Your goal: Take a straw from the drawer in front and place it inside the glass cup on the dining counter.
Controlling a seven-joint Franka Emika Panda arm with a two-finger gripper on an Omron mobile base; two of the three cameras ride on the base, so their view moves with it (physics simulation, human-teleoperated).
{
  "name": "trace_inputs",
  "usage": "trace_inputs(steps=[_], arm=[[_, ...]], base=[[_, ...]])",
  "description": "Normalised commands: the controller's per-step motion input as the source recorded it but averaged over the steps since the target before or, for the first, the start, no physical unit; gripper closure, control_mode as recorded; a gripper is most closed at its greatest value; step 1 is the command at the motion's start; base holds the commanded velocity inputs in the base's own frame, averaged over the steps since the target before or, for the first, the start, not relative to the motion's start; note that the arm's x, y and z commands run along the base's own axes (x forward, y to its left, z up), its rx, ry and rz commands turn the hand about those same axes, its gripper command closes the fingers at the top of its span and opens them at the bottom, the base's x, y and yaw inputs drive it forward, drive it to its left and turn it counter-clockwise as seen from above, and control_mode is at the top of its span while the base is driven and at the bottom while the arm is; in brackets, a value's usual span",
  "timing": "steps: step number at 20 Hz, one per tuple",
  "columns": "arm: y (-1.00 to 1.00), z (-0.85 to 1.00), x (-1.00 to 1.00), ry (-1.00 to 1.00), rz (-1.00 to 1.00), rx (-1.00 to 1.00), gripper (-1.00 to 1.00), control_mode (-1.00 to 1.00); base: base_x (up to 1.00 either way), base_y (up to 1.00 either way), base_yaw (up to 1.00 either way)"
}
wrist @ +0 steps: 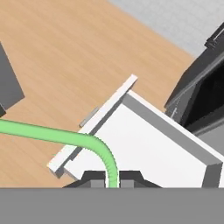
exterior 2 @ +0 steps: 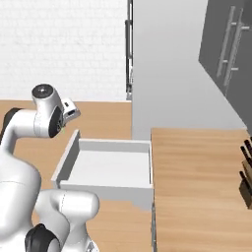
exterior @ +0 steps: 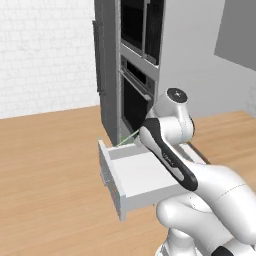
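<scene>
Gaping drawer (wrist: 144, 144) (pale floor bare), gripper (wrist: 113, 178) clamped on the green straw (wrist: 65, 136) above it

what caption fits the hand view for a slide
Shut gripper holding the green straw above the open drawer.

white brick wall (exterior: 45, 50), wooden floor (exterior: 50, 175), grey cabinets (exterior 2: 172, 64)
</scene>
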Motion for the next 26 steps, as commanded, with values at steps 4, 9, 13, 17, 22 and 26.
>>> trace_inputs(steps=[4, 9, 13, 17, 22, 26], arm=[[0.00, 0.00, 0.00, 0.00, 0.00, 0.00, 1.00, 1.00], [0.00, 0.00, 0.00, 0.00, 0.00, 0.00, 1.00, 1.00], [0.00, 0.00, 0.00, 0.00, 0.00, 0.00, 1.00, 1.00], [0.00, 0.00, 0.00, 0.00, 0.00, 0.00, 1.00, 1.00], [0.00, 0.00, 0.00, 0.00, 0.00, 0.00, 1.00, 1.00], [0.00, 0.00, 0.00, 0.00, 0.00, 0.00, 1.00, 1.00]], base=[[-0.13, 1.00, 0.03], [-0.03, 1.00, 0.01], [0.16, 0.98, 0.00], [0.73, 0.62, 0.03], [0.87, 0.08, 0.12], [0.81, -0.03, 0.25]])
